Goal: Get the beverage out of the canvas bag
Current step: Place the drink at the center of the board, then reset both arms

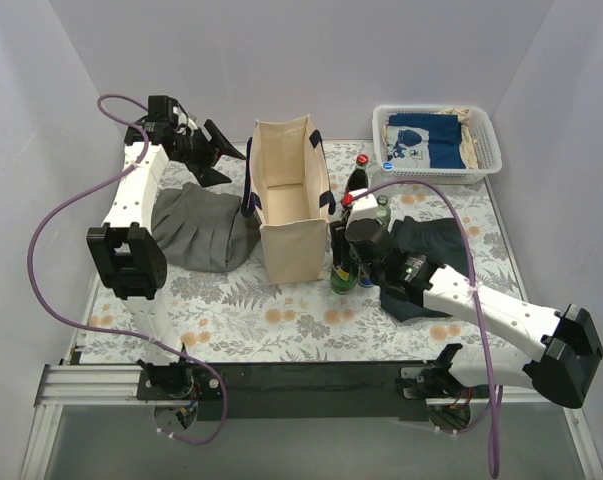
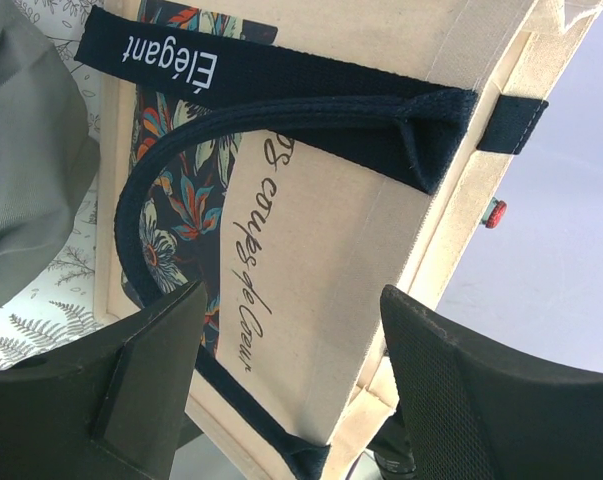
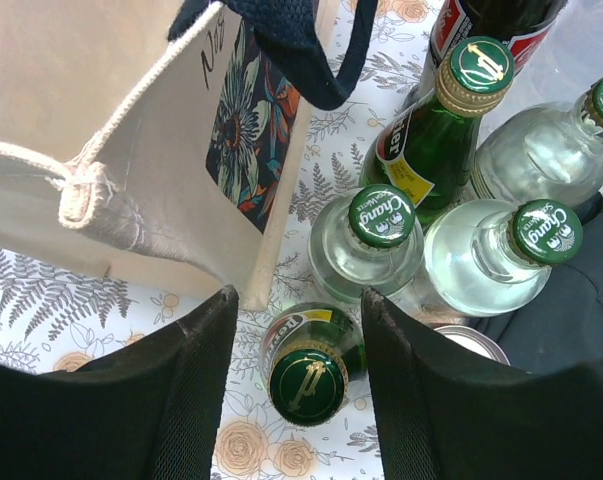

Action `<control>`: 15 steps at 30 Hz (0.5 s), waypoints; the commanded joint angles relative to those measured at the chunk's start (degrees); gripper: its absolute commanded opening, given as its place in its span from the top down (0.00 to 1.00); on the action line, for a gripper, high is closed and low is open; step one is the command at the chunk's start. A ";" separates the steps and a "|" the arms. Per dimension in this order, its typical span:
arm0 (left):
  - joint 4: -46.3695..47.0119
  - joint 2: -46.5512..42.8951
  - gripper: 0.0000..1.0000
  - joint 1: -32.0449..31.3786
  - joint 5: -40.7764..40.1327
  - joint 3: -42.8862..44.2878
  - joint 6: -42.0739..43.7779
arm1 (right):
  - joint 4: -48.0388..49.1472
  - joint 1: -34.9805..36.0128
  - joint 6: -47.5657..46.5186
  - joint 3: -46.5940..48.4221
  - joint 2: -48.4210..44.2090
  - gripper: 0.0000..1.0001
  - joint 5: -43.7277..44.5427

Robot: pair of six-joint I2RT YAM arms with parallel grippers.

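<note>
The cream canvas bag (image 1: 289, 200) with navy handles stands upright and open at mid-table; no bottle shows inside it from above. My right gripper (image 1: 343, 260) is open just right of the bag's near corner. In the right wrist view it (image 3: 299, 335) straddles a green bottle with a green-gold cap (image 3: 308, 378) that stands on the table, with gaps on both sides. My left gripper (image 1: 226, 158) is open and empty beside the bag's far left corner. In the left wrist view it (image 2: 293, 335) faces the bag's printed side (image 2: 361, 230) and a navy handle (image 2: 281, 110).
Several more bottles stand right of the bag: three clear ones with green caps (image 3: 381, 215), another green bottle (image 3: 436, 140) and a cola bottle (image 1: 358, 175). A grey cloth (image 1: 196, 225) lies left, a dark cloth (image 1: 431, 240) right. A white basket (image 1: 436, 140) is at the back right.
</note>
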 commanded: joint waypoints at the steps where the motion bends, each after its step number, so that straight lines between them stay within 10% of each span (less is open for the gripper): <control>1: -0.73 -4.98 0.31 -0.24 -0.48 -0.27 0.34 | 0.88 0.21 1.52 2.69 -1.43 0.41 0.92; 15: -2.40 -4.19 0.34 -0.24 -8.39 7.99 1.22 | -4.22 -0.31 0.47 16.84 -0.99 0.35 8.12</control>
